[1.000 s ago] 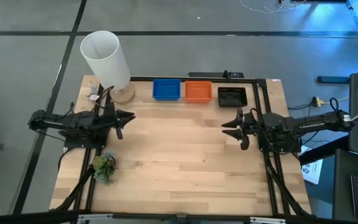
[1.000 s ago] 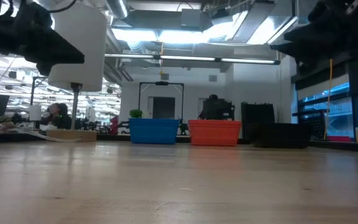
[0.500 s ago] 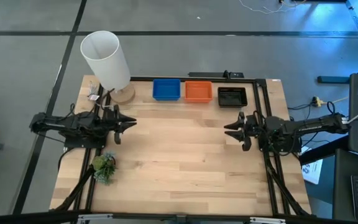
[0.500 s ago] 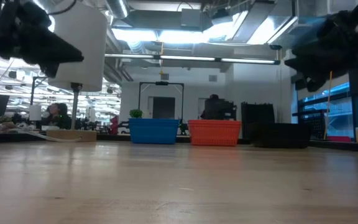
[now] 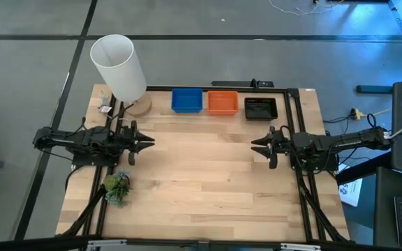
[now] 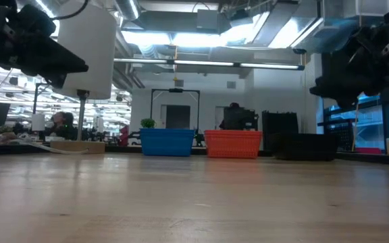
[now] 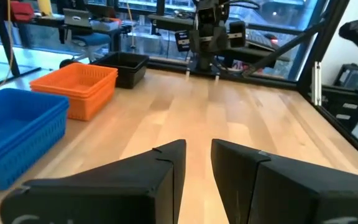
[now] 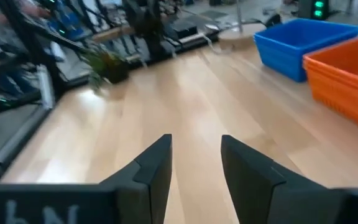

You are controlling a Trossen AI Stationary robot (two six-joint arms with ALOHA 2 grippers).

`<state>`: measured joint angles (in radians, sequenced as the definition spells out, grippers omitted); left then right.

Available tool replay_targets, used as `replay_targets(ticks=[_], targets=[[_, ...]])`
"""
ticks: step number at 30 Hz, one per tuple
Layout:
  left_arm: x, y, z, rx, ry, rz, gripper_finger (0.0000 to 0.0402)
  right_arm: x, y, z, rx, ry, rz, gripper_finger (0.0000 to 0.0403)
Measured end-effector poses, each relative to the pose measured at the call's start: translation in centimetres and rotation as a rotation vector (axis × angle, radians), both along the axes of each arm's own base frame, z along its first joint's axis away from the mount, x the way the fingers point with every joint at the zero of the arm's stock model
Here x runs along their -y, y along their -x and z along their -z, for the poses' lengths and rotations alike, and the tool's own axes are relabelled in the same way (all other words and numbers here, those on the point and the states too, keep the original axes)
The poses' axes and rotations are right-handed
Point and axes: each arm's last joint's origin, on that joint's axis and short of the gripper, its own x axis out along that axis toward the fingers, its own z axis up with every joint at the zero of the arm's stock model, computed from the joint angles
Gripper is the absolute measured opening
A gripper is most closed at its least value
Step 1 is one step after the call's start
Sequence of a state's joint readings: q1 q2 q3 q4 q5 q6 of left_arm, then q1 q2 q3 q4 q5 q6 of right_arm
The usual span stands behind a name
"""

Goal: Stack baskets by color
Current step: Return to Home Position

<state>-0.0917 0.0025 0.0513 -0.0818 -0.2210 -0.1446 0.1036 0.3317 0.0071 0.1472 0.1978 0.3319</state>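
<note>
looking down, the high view shows the blue stack (image 5: 186,100), orange stack (image 5: 222,102) and black stack (image 5: 261,107) in a row at the table's (image 5: 201,181) far edge — sorted by color, so both arms hang aside. low view: nothing touches the row. left wrist view: left gripper (image 7: 197,168) slightly parted, empty. right wrist view: right gripper (image 8: 196,165) parted, empty.

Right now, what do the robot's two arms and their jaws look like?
Both the left arm and the right arm are black, slender and jointed, with thin dark cables running along them. Each ends in two dark, wedge-shaped jaws with flat inner faces. Pale lettering marks the right arm's wrist housing.
</note>
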Motion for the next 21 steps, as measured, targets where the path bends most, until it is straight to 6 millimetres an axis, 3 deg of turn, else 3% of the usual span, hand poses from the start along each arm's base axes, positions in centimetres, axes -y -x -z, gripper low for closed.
replay_targets(ticks=[5,21], targets=[[0.04,0.00,0.01,-0.003,-0.016,0.014,0.0069,0.18,0.20,0.80,-0.083,0.010,0.057,0.0139],[0.04,0.00,0.02,-0.004,-0.017,0.015,0.0069,0.18,0.20,0.77,-0.082,0.018,0.054,0.0139]])
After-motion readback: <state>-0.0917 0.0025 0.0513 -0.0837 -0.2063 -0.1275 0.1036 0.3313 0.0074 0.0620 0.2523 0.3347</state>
